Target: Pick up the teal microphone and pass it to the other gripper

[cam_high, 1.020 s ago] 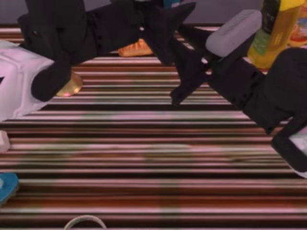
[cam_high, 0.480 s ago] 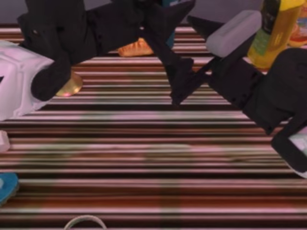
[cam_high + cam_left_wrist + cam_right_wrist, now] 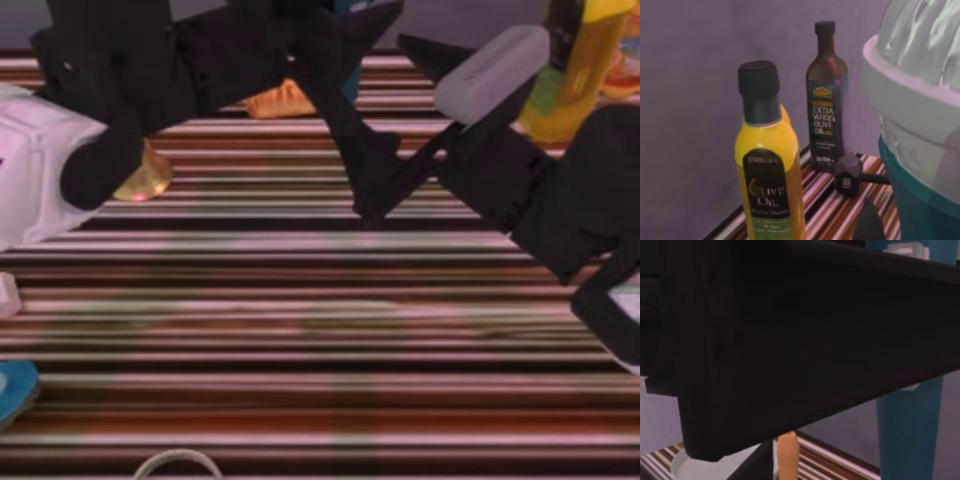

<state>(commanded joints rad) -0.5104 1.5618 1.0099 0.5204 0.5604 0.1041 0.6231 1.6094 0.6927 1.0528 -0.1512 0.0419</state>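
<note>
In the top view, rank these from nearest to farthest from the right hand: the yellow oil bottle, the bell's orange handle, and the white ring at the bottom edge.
1. The orange handle of the brass bell, just left of the open right hand, near the top edge.
2. The yellow oil bottle, in the top right corner.
3. The white ring, at the bottom edge, left of centre, clearly farthest.

Teal microphone (image 3: 910, 415) handle looked smooth matt plastic, its head (image 3: 920, 30) a ribbed white surface. Yellow oil bottle (image 3: 771, 200) was glossy and see-through with matt black cap; dark bottle (image 3: 826, 100) glossy glass-like. Brass bell (image 3: 145, 180) shone metallic. Striped table (image 3: 300, 340) looked matt.
</note>
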